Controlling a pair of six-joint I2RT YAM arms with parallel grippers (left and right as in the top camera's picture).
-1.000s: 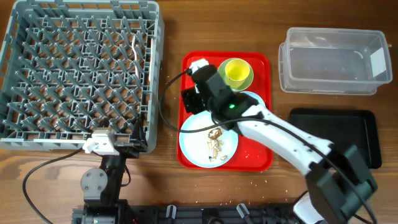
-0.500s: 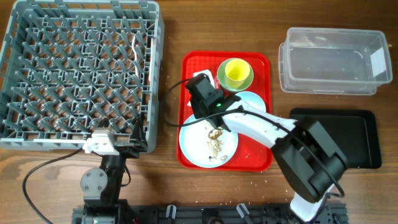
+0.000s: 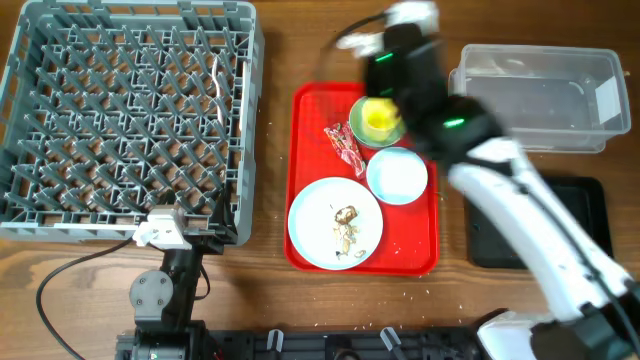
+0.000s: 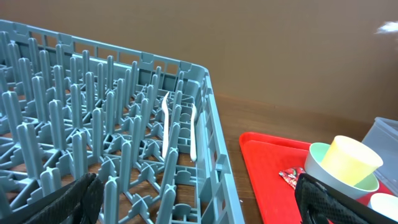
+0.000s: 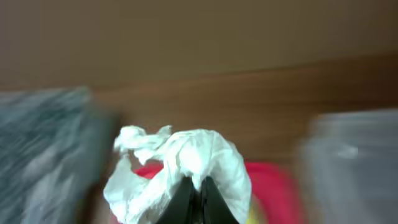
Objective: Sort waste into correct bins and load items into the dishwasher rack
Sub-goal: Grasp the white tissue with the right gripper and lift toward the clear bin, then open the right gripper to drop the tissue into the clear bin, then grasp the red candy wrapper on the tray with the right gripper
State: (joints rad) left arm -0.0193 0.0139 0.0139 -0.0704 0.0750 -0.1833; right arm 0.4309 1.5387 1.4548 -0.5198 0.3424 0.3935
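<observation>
The step in hand looks to be binning the paper. The clear tub [image 3: 535, 95] sits at the far right of the table [image 3: 270, 300]. The right gripper [image 5: 194, 198] hangs high just left of the tub, over the far edge of the red tray [image 3: 310, 130]. Its fingers [image 5: 181, 198] are clenched on the crumpled white napkin [image 5: 186, 158], which billows loose above and to both sides of the pinch. To do this well, the whole wad should be carried past the tub's left wall and inside its rim. It should then be lowered before the fingers part, because light paper may drift or cling by a flap. Both views of this arm are blurred, so its height over the rim cannot be told. Whether paper belongs in the tub or in the black tray bin [image 3: 585, 200] at the near right, partly under the arm, is not shown. Nothing but the tub's own wall stands in the way. The dishwasher rack [image 3: 125, 120] fills the far left. The left gripper [image 4: 196, 194] waits at the rack's near edge with its fingers [image 4: 65, 202] spread wide and holding nothing. On the red tray lie the plate [image 3: 320, 240] at the near end and the light blue bowl [image 3: 397, 174] just right of it. At the far end is the green bowl [image 4: 318, 163] with the yellow cup [image 4: 351, 160] tilted in it, under the raised arm, so an early descent could strike it. The wrapper [image 3: 345, 145] lies between cup and plate. Food scraps [image 3: 345, 228] sit on the plate.
</observation>
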